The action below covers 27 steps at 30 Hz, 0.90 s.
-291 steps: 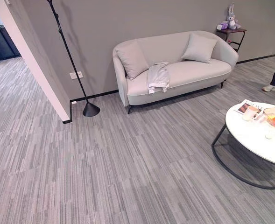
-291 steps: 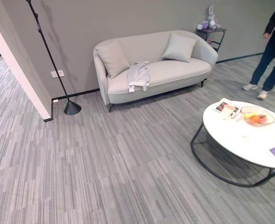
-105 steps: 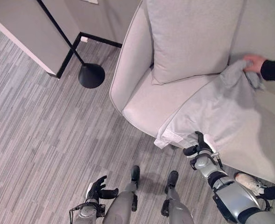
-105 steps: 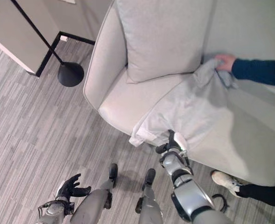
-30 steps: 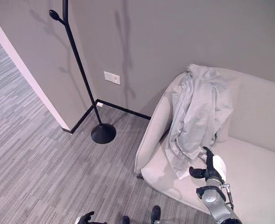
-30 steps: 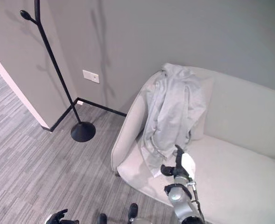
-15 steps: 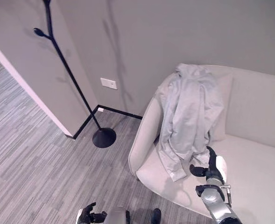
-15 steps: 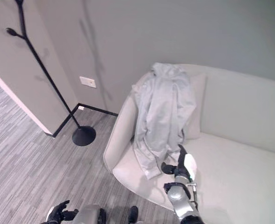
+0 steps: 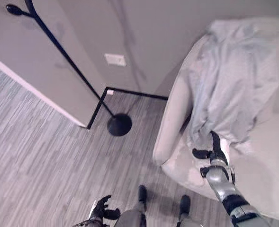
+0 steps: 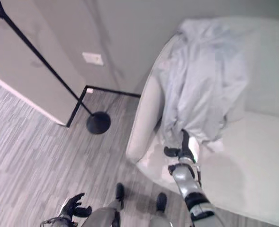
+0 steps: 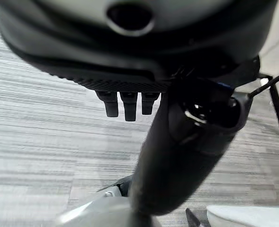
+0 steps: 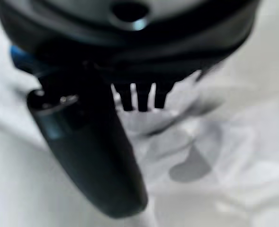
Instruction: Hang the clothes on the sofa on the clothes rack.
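Observation:
A light grey garment (image 9: 234,80) hangs draped over the back and arm of the pale sofa (image 9: 170,127), its hem reaching down to the seat. My right hand (image 9: 215,150) is raised at that lower hem, open, fingers (image 12: 141,100) straight and pointing up against the cloth (image 12: 196,142), thumb (image 12: 92,156) spread to the side. The black clothes rack (image 9: 68,61) leans across the left, with its round base (image 9: 119,125) on the floor left of the sofa. My left hand (image 9: 101,211) hangs low over the carpet, open, fingers (image 11: 125,106) relaxed and holding nothing.
A grey wall with a white socket (image 9: 114,59) runs behind the rack and sofa. A partition wall's corner (image 9: 89,124) stands just left of the rack's base. Grey striped carpet (image 9: 44,161) spreads to the left and in front of the sofa.
The camera has shifted, so the sofa and rack sit further right and larger. My right hand has risen from beside the hem up onto the garment's lower edge.

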Tool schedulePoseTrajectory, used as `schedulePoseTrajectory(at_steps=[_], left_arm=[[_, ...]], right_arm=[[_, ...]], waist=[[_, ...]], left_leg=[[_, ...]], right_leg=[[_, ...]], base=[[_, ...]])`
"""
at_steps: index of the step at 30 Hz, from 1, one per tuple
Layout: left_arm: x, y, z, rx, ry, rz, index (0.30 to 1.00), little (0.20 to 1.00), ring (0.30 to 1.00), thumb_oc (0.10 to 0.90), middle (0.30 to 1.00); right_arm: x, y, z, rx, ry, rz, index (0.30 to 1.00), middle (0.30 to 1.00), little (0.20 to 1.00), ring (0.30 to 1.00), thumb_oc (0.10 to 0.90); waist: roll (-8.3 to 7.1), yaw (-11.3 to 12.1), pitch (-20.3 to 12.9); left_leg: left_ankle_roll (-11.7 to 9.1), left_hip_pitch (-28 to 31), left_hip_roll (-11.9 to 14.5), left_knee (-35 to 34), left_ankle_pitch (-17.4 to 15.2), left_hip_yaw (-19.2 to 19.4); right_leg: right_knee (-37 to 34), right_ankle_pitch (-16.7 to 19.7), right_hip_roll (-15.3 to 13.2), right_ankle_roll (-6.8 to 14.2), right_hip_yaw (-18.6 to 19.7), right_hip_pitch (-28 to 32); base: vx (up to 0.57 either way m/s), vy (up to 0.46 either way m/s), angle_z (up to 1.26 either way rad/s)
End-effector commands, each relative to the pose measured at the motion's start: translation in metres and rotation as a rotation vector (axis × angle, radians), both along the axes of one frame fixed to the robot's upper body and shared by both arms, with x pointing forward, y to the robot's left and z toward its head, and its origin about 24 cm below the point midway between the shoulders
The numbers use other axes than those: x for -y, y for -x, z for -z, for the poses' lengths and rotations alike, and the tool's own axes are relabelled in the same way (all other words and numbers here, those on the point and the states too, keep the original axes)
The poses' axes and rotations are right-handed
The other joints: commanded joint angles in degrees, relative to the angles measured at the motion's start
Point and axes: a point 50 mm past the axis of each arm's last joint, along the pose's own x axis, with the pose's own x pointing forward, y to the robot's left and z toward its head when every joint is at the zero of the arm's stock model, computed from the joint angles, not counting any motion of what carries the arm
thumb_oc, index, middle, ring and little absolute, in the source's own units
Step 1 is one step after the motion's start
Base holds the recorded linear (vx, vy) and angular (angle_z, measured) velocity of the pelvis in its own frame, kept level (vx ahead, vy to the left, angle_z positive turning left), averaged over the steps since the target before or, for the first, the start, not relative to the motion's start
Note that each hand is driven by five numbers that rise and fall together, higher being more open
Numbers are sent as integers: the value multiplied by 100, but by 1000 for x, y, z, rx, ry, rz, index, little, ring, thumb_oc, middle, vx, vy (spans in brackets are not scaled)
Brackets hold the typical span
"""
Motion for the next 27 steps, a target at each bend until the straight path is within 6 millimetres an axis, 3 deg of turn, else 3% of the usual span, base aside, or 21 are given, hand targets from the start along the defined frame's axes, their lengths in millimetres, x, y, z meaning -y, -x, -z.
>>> schedulePoseTrajectory(at_steps=[1,7,12,18,21,23,24,25,27], left_arm=[[16,3,2,12,3,100,900,900,900,800,900],[22,-16,-7,94,-74,219,900,900,900,800,900],[24,-30,-14,162,-143,263,900,900,900,800,900],[26,-47,-28,273,-183,260,900,900,900,800,900],[27,-62,-41,369,-212,297,900,900,900,800,900],[29,-65,-43,390,-240,319,900,900,900,800,900],[29,-66,-44,396,-252,324,900,900,900,800,900],[28,-68,-45,407,-293,353,900,900,900,800,900],[30,-69,-46,420,-320,381,900,900,900,800,900]], right_arm=[[5,-17,-37,193,70,39,900,900,900,900,800],[4,-31,-68,312,177,90,900,900,900,900,800],[-7,-27,-83,429,282,93,900,900,900,900,800],[-28,-26,-80,452,374,76,900,900,900,900,800],[-28,-36,-60,295,399,108,900,900,900,900,800],[-27,-38,-44,166,440,111,801,801,801,801,734],[-25,-38,-36,104,465,112,599,599,599,599,599],[-22,-33,-18,-31,516,99,333,333,333,333,422],[-13,-24,-2,-157,521,115,300,300,300,300,400]], waist=[[-288,64,-179],[-334,151,-10],[-409,132,145],[-442,131,324],[-373,236,448],[-330,301,492],[-310,325,505],[-263,381,566],[-212,434,597]], left_leg=[[-333,39,429,26,-434,21],[-341,-285,418,15,-350,-28],[-341,-488,445,15,-325,-77],[-348,-717,443,15,-275,-119],[-354,-882,386,15,-253,-165],[-355,-980,358,15,-223,-175],[-352,-1052,342,15,-186,-181],[-359,-1130,310,15,-168,-180],[-362,-1216,269,15,-140,-202]], right_leg=[[66,-278,-184,138,291,2],[71,-191,-197,167,286,-304],[75,-155,-170,179,305,-500],[89,-111,-166,191,292,-711],[83,-67,-194,214,288,-853],[72,-41,-210,228,289,-929],[65,-11,-221,234,277,-980],[69,9,-243,249,266,-1047],[65,29,-264,262,245,-1099]], base=[[-50,11,3],[-6,1,0],[0,0,0],[-6,-5,0],[-20,11,-1],[-21,33,6],[-24,39,13],[-25,37,15],[-13,17,3]])
